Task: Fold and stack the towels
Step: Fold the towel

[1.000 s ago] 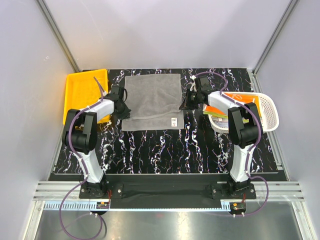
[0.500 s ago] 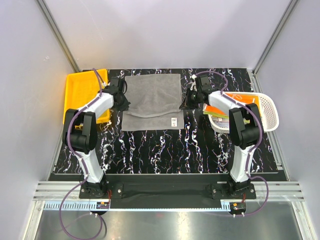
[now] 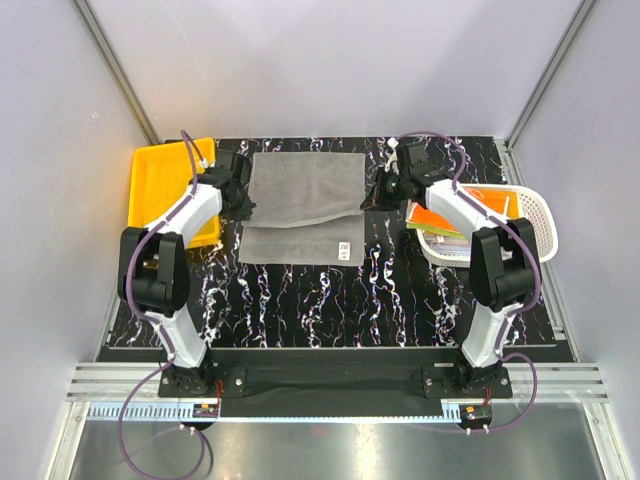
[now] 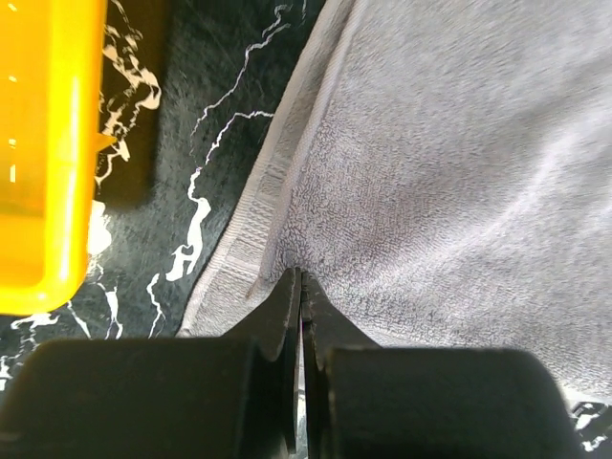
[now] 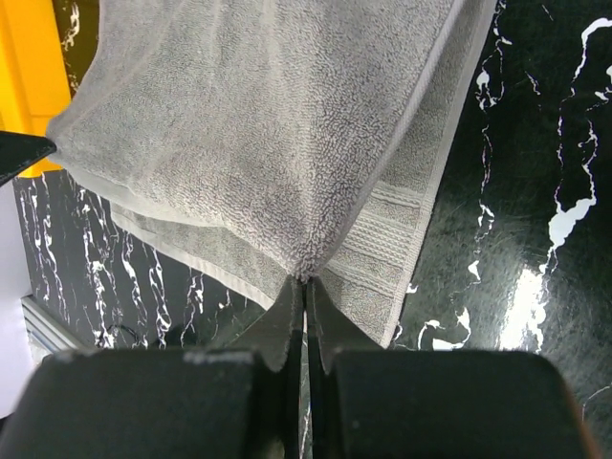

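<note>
**Grey towel in mid-fold, both pincers clenched on its sides**

The grey towel (image 3: 305, 195) lies at the far centre of the table (image 3: 300, 300), between the yellow bin (image 3: 165, 190) and the white basket (image 3: 538, 212). The other towels (image 3: 445, 218) sit in that basket. The left pincer (image 4: 298, 287) is clamped on the towel's left hem. The right pincer (image 5: 304, 279) grips the right edge, where the cloth bunches to a point. The held layer is raised and sags over a flat near strip bearing the label (image 3: 345, 248).

Recommendation: move both arms in step and at equal height, with the cloth taut between them — slack invites a skewed crease. Bring hem onto hem, lower the layer fully, and only then let go.
</note>
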`<state>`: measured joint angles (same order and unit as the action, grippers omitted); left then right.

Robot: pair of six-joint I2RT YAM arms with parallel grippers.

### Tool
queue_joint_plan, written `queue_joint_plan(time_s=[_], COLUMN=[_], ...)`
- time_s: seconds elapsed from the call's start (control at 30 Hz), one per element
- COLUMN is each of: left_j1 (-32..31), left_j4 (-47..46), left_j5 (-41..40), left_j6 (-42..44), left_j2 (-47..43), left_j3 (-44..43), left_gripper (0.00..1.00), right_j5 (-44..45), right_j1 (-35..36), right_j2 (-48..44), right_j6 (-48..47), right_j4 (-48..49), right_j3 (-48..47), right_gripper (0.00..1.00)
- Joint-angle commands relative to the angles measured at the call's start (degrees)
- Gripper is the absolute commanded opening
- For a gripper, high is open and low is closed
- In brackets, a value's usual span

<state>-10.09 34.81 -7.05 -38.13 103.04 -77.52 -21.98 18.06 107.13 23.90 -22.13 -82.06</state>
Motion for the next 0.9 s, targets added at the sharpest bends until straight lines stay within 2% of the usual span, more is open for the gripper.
queue_joint_plan(time_s=[0.0,0.2,0.43,0.7,0.77,0.87], left_j1=[-0.1,-0.1,0.0,0.0,0.0,0.0], left_j4=[0.4,0.2,1.2,2.7,1.8,1.8], left_j5=[-2.0,-2.0,-2.4,-5.1,-5.4,-5.7], left_j6=[1.3,1.6,2.2,3.1,3.8,5.1], left_j2=[-4.2,-6.4,-4.8,1.5,2.4,5.9], left_j3=[-2.0,-1.2,-5.4,-17.8,-20.1,-28.1], left_gripper=[0.0,0.0,0.0,0.0,0.0,0.0], right_j5=[0.6,0.8,1.3,6.2,6.8,8.0], right_j1=[0.8,1.5,1.6,1.3,0.8,-0.1], right_j2=[-3.8,-4.3,-2.3,1.6,2.5,4.9], right_j6=[-0.9,-0.6,-1.2,-2.9,-3.2,-4.0], right_j4=[-0.5,-0.6,-2.7,-6.9,-7.5,-9.2], right_j3=[-0.7,-0.3,-4.6,-15.1,-19.1,-26.6], right_gripper=[0.0,0.0,0.0,0.0,0.0,0.0])
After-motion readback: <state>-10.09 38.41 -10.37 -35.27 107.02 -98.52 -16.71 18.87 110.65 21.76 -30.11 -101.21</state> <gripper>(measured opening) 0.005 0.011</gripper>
